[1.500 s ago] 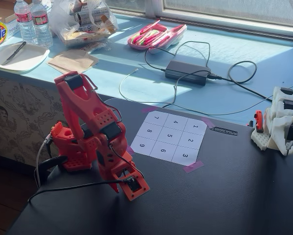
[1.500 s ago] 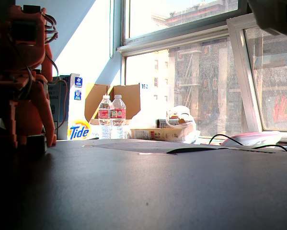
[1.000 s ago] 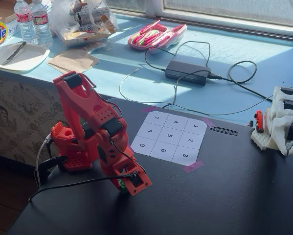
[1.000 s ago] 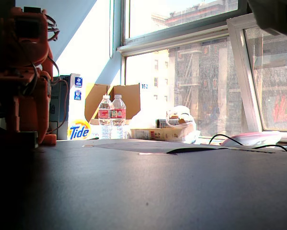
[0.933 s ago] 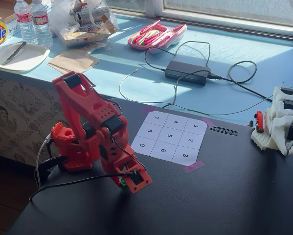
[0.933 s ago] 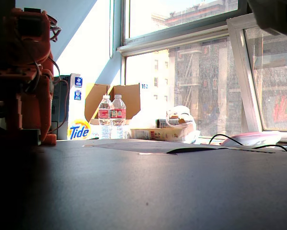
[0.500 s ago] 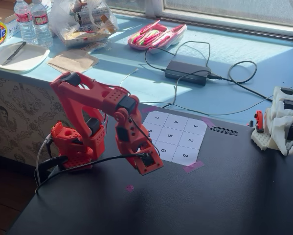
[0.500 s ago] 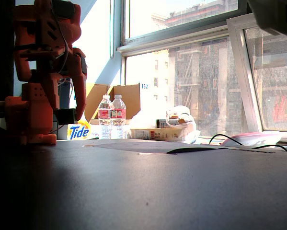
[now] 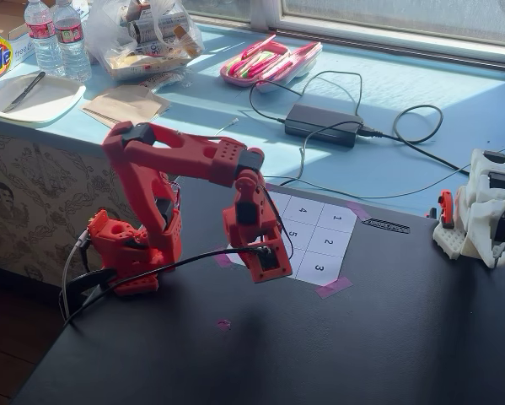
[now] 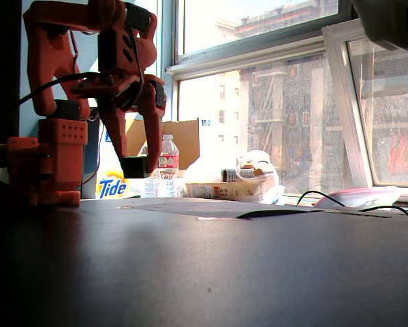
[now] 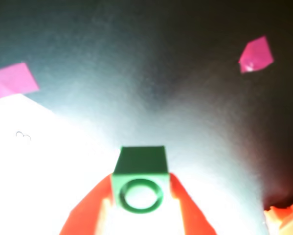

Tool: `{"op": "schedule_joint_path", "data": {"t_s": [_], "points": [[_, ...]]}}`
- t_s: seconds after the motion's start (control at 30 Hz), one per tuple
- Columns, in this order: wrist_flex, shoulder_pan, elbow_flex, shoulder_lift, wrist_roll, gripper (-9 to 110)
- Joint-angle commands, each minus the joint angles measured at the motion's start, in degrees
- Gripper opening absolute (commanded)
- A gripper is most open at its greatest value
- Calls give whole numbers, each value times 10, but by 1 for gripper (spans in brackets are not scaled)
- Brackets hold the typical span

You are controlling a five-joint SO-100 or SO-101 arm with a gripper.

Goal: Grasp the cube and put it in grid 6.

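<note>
In the wrist view the cube (image 11: 139,183) sits nearest the lens, pinched between the two red fingers (image 11: 90,208) of the gripper (image 11: 139,205), which is closed on it. Its faces look equal, so no long axis shows; the face with a ring mark is turned toward the camera. Below it lie the overexposed white sheet (image 11: 33,161) and two pink tape pieces (image 11: 256,54) on the dark table (image 11: 151,63). In a fixed view the red arm (image 9: 185,156) holds the gripper (image 9: 267,270) raised over the sheet's near edge, covering grid 6, beside cell 3 (image 9: 318,268). The cube itself is hidden there.
</note>
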Motion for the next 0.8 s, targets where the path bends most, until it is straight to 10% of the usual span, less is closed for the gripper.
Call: {"op": "schedule_joint_path", "data": {"t_s": [0.0, 0.77], "points": [[17, -50, -71, -42, 10, 0], [-124, -138, -33, -171, -113, 0]]}}
